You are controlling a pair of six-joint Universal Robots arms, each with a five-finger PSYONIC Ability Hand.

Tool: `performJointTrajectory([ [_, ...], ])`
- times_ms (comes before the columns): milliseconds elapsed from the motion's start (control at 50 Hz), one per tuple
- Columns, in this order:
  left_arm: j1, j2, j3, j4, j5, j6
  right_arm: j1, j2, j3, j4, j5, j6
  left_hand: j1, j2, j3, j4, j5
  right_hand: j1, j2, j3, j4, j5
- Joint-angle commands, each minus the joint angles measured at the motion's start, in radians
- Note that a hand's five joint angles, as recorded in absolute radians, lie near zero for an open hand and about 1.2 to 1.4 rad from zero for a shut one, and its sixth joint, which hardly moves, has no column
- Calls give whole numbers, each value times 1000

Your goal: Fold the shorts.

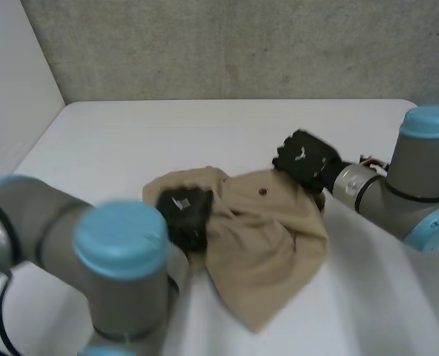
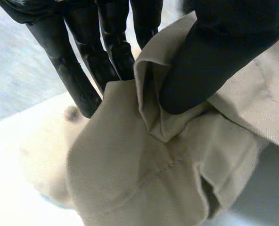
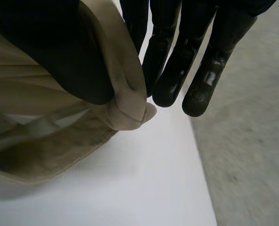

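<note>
The tan shorts (image 1: 268, 237) lie crumpled in the middle of the white table (image 1: 123, 141), with a dark button near their far edge. My left hand (image 1: 184, 213) sits on their left edge. In the left wrist view, its thumb (image 2: 215, 56) pinches a raised fold of the shorts (image 2: 144, 179) against its fingers (image 2: 113, 52). My right hand (image 1: 302, 159) is at the shorts' far right corner. There its thumb (image 3: 54, 52) presses a rolled edge of the cloth (image 3: 45, 146) against the fingers (image 3: 170, 70).
A grey wall (image 1: 242, 44) stands behind the table's far edge. The table's far edge runs beside my right hand in the right wrist view, with the grey wall (image 3: 252, 155) beyond it. Bare tabletop lies left of and beyond the shorts.
</note>
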Motion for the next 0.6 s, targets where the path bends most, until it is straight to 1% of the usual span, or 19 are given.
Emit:
performJointTrajectory([
  [20, 265, 109, 152, 83, 15, 209, -1, -168, 17, -12, 177, 365, 289, 223, 225, 206, 262, 485, 225, 220, 209, 258],
  [40, 282, 110, 172, 89, 15, 232, -2, -197, 31, -20, 215, 442, 289, 223, 225, 206, 262, 485, 225, 220, 209, 258],
  [80, 313, 103, 231, 115, 27, 286, 7, -238, 78, -26, 261, 535, 289, 223, 225, 206, 262, 485, 225, 220, 209, 258],
  [140, 326, 89, 267, 141, 50, 301, 30, -269, 129, -31, 286, 590, 289, 223, 225, 206, 262, 485, 225, 220, 209, 258],
  [220, 328, 37, 247, 165, 111, 303, 120, -283, 193, -31, 295, 630, 289, 223, 225, 206, 262, 485, 225, 220, 209, 258],
  [240, 328, 8, 227, 168, 131, 303, 158, -278, 213, -29, 303, 633, 289, 223, 225, 206, 262, 485, 225, 220, 209, 258],
  [260, 328, -9, 218, 168, 141, 304, 175, -274, 221, -29, 307, 635, 185, 119, 121, 102, 158, 485, 225, 220, 209, 258],
  [280, 328, -28, 210, 168, 144, 306, 189, -268, 230, -29, 309, 635, -22, -89, -86, -106, -49, 485, 225, 220, 209, 258],
  [300, 326, -45, 204, 168, 147, 309, 203, -258, 236, -31, 310, 636, -251, -318, -315, -334, -278, 485, 225, 220, 209, 258],
  [320, 326, -75, 195, 168, 139, 314, 223, -240, 244, -31, 321, 644, -594, -660, -658, -677, -620, 485, 225, 220, 209, 258],
  [340, 326, -89, 193, 166, 136, 315, 231, -229, 244, -31, 329, 650, -652, -719, -716, -735, -679, 485, 225, 220, 209, 258],
  [380, 328, -108, 192, 163, 133, 318, 242, -211, 239, -28, 349, 669, -667, -734, -731, -751, -694, 485, 225, 220, 209, 258],
  [400, 330, -115, 192, 157, 132, 320, 249, -196, 233, -26, 373, 693, -685, -751, -749, -768, -712, 485, 225, 220, 209, 258],
  [460, 340, -109, 181, 148, 135, 320, 252, -169, 215, -28, 410, 741, -717, -784, -781, -801, -744, 485, 225, 220, 209, 258],
  [540, 374, -51, 100, 117, 141, 317, 252, -145, 186, -28, 431, 770, -756, -822, -820, -839, -782, 485, 225, 220, 209, 258],
  [600, 374, 56, 14, 92, 145, 314, 252, -136, 173, -26, 435, 782, -753, -819, -817, -836, -779, 485, 225, 220, 209, 258],
])
